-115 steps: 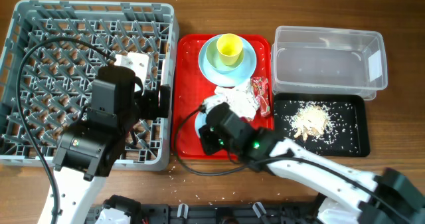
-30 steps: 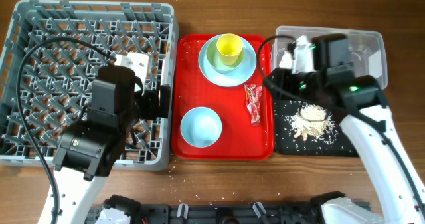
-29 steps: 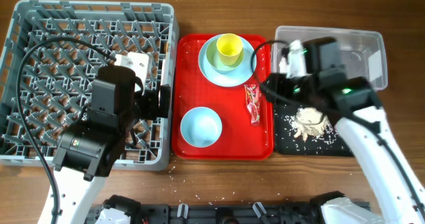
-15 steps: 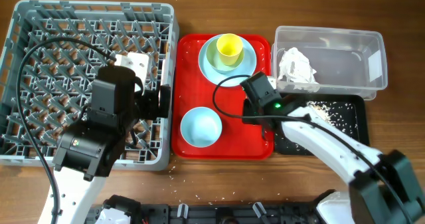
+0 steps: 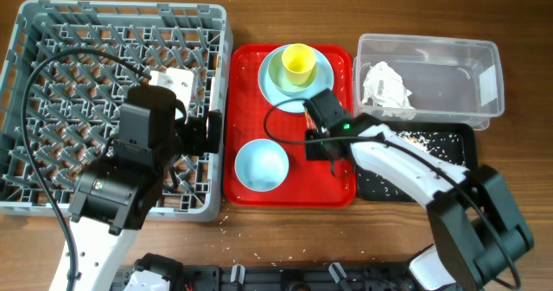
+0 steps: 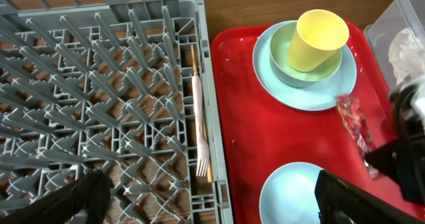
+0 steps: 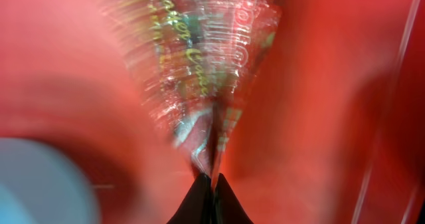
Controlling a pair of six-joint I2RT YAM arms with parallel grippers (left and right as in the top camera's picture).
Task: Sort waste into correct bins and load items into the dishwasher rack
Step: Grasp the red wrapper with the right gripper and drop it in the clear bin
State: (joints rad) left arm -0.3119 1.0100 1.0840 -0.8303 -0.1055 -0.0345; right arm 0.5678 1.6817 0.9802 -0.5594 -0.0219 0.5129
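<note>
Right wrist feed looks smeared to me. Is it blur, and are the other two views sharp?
Right wrist: heavy motion blur, the print on the snack wrapper streaked, the red tray a smear. Left wrist: sharp on the white fork and yellow cup. Overhead: sharp, evenly lit, soft shadows only.

Red printed wrapper, red tray, yellow cup, pale blue plate, grey rack, white napkin

Shows soft, even light from above in the overhead view, with only thin shadows beside the large square grey plastic crate and the flat red serving tray. Glints mildly on the clear rectangular plastic tub. Stays crisp at the left wrist, but smears badly at the right wrist, streaking the small red printed snack wrapper.
</note>
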